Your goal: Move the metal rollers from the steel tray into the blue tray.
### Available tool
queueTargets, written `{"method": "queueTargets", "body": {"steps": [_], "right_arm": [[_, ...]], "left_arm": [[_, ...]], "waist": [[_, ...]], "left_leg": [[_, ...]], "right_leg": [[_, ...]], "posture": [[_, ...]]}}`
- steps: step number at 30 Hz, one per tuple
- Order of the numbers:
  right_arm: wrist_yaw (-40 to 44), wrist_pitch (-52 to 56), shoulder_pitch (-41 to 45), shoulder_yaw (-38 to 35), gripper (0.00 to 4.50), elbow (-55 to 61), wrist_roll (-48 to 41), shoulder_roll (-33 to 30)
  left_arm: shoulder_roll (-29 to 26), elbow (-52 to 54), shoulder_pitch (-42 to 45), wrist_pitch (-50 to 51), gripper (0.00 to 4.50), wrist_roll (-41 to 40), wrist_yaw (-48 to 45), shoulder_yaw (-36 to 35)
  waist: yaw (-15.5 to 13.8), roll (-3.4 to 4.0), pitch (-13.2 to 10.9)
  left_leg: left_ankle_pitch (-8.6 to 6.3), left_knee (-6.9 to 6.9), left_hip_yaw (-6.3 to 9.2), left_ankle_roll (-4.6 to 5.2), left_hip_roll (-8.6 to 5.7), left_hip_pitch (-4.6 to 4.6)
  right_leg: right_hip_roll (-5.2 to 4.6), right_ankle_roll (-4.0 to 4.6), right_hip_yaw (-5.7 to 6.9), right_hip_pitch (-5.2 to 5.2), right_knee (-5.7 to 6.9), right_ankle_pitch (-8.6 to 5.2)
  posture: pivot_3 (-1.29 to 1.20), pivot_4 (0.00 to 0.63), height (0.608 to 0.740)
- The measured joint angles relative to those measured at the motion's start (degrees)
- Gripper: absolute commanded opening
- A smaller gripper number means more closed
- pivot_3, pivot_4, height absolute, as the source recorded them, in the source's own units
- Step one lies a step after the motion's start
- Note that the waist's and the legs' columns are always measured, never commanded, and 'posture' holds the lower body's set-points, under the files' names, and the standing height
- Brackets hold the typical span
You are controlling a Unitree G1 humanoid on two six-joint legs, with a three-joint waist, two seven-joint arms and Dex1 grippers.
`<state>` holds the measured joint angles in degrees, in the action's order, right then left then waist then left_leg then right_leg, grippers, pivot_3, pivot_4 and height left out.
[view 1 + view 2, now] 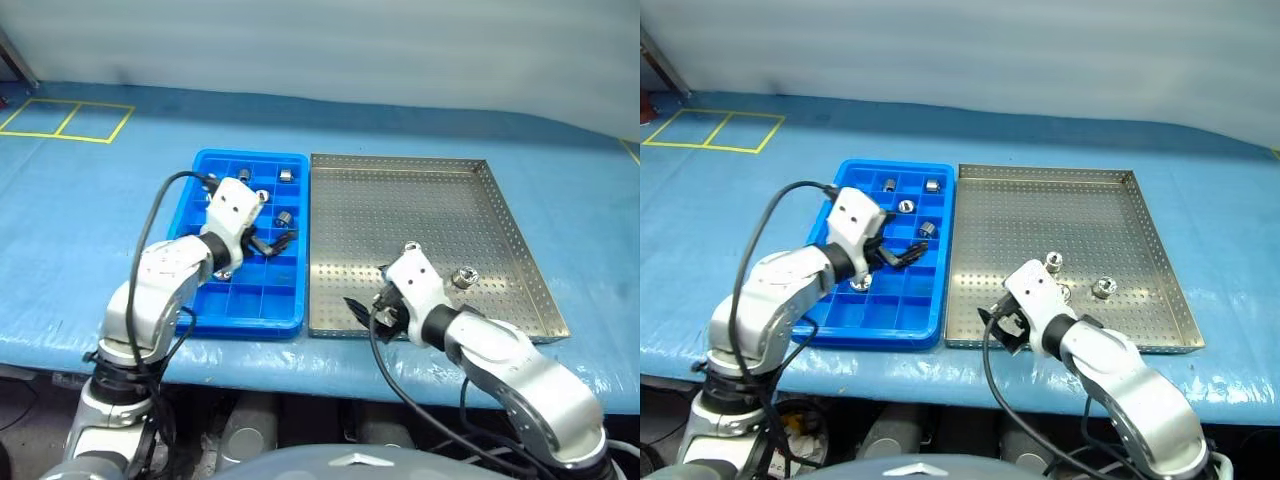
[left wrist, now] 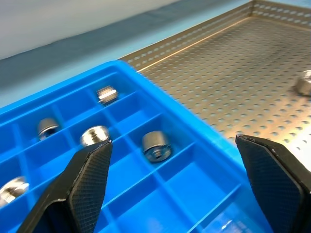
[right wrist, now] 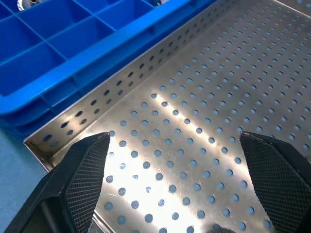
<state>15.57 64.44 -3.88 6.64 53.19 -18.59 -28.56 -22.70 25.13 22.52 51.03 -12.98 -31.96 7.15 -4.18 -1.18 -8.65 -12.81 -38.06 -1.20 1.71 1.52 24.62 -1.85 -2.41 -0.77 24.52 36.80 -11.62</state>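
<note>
The blue tray (image 1: 215, 318) lies left of the steel tray (image 1: 500, 200), and their long sides touch. Several metal rollers sit in the blue tray's compartments, among them one (image 2: 156, 145) just beyond my left gripper's fingers and another (image 1: 286, 176) at the far end. My left gripper (image 1: 277, 243) hovers open over the blue tray's middle, holding nothing. Three rollers (image 1: 465, 277) (image 1: 1053, 261) rest on the steel tray's perforated floor near its front. My right gripper (image 1: 1000, 325) stands open and empty over the steel tray's near left corner (image 3: 43, 141).
Both trays rest on a blue mat covering the table (image 1: 80, 230), close to its front edge. Yellow tape squares (image 1: 65, 120) mark the far left. A pale wall (image 1: 320, 40) runs behind the table.
</note>
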Motion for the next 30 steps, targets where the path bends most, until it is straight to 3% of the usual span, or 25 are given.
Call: {"method": "queueTargets", "body": {"steps": [7, 14, 20, 30], "right_arm": [[-3.33, 0.66, -11.58, -7.49, 4.50, 4.42, 0.05, 1.16], [-7.63, -3.56, -16.28, -9.82, 4.50, 4.49, -1.13, 1.34], [-11.34, -7.17, -19.67, -10.10, 4.50, 4.50, -3.41, 0.72], [-16.86, -10.75, -21.81, -10.18, 4.50, 4.51, -7.90, -2.18]], "left_arm": [[2.94, -10.85, 9.63, -7.30, 4.43, 1.22, -7.70, 13.36], [7.51, -24.95, 14.68, -14.17, 4.43, 5.50, -11.99, 23.12], [8.53, -32.20, 15.96, -20.89, 4.43, 9.76, -15.99, 27.84], [8.64, -33.06, 15.64, -27.62, 4.43, 14.37, -22.02, 32.34]], "waist": [[2.09, 0.02, 0.01], [4.93, 0.09, 0.05], [5.97, 0.10, 0.06], [6.43, 0.12, 0.07]], "left_leg": [[0.00, -0.02, -0.03, 0.00, -0.02, -0.03], [0.00, -0.02, -0.06, 0.01, -0.04, -0.09], [0.00, 0.01, -0.11, 0.01, 0.06, -0.06], [-0.01, -0.01, -0.17, 0.02, 0.12, -0.08]], "right_leg": [[0.08, -0.01, -0.10, -0.01, 0.01, 0.00], [0.35, 0.00, -0.20, 0.02, 0.06, 0.01], [0.30, 0.01, -0.32, 0.05, 0.05, 0.00], [0.23, -0.03, -0.41, 0.07, 0.06, 0.02]], "posture": [[-0.01, 0.150, 0.740], [-0.09, 0.150, 0.740], [-0.12, 0.150, 0.740], [-0.14, 0.150, 0.740]]}}
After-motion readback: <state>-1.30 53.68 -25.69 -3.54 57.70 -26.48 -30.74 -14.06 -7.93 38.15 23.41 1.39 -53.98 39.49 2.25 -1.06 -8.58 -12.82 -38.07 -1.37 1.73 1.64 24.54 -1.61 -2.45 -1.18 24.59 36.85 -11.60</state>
